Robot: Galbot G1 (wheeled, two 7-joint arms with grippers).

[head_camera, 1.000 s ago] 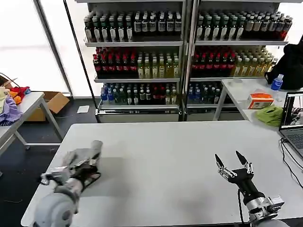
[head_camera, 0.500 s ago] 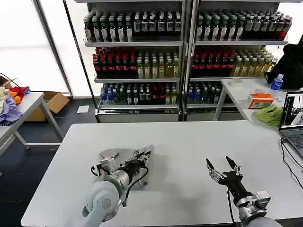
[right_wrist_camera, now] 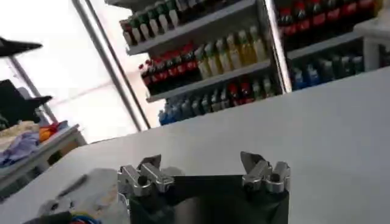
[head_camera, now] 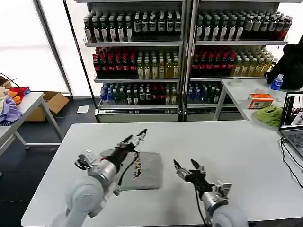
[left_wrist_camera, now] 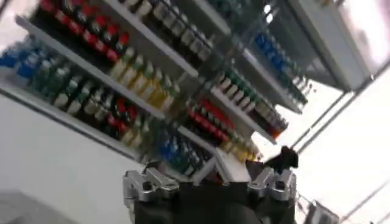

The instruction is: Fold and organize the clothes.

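A folded light grey short-sleeved shirt (head_camera: 142,171) with a small multicoloured chest print lies flat on the white rectangular table (head_camera: 236,151), a little toward the robot's left of the table's middle and near the front half. The left end effector (head_camera: 135,137) is raised above the far edge of the shirt, its two dark fingers spread apart and pointing away from the robot toward the drink shelves, gripping nothing; the grey left arm reaches up to it from the table's front left, passing over the shirt's left side. In the left wrist view the base of the left end effector (left_wrist_camera: 210,189) sits before tilted shelves (left_wrist_camera: 140,73) of bottles. The right end effector (head_camera: 185,164) hovers just beside the shirt's right edge, apart from the cloth, with its two dark pointed fingers spread wide and empty. In the right wrist view the right end effector (right_wrist_camera: 201,164) looks across the bare table top (right_wrist_camera: 317,122), with the grey shirt (right_wrist_camera: 91,195) and its coloured print at the near corner. Behind the table stand tall metal shelves (head_camera: 184,56) stocked with rows of coloured drink bottles.
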